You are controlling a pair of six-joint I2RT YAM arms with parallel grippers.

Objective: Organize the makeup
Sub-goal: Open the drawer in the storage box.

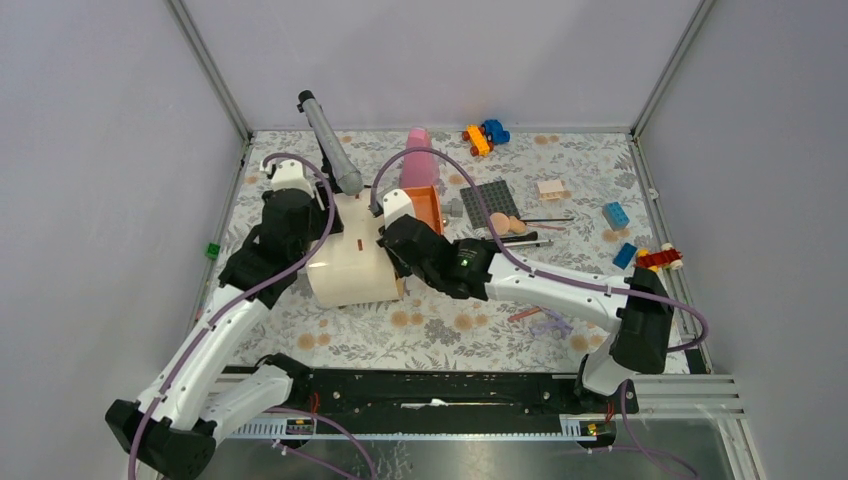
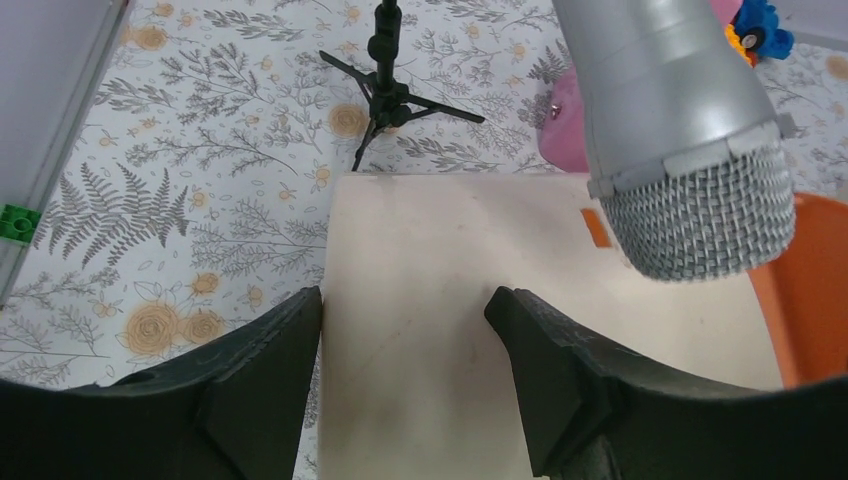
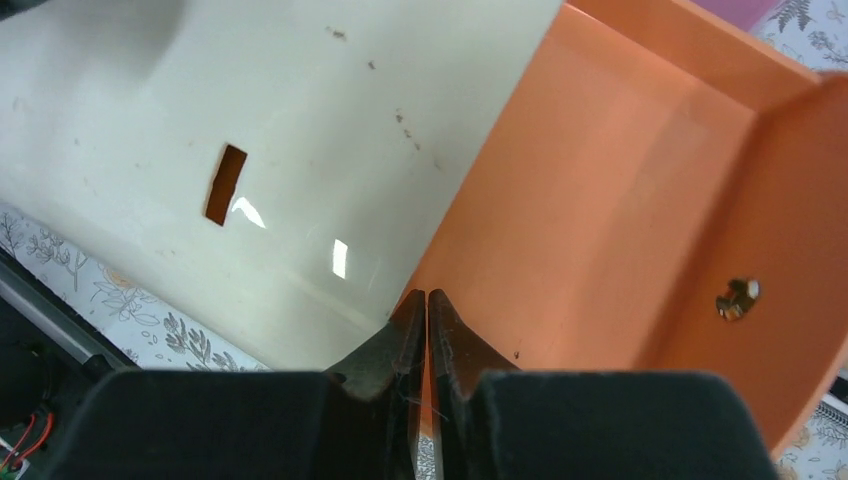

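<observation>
The right gripper (image 3: 428, 312) is pinched shut at the orange drawer (image 3: 620, 200); the left gripper (image 2: 405, 330) is held parted over the cream box (image 2: 450, 280); the makeup (image 1: 508, 224) is found further right on the desk (image 1: 440, 325), brushes (image 1: 545, 219) lying crosswise, nearer the right gripper.

Floral table (image 1: 440, 330) carries a cream box (image 1: 350, 255), grey studded plate (image 1: 488, 203), toy bricks (image 1: 616, 214).
</observation>
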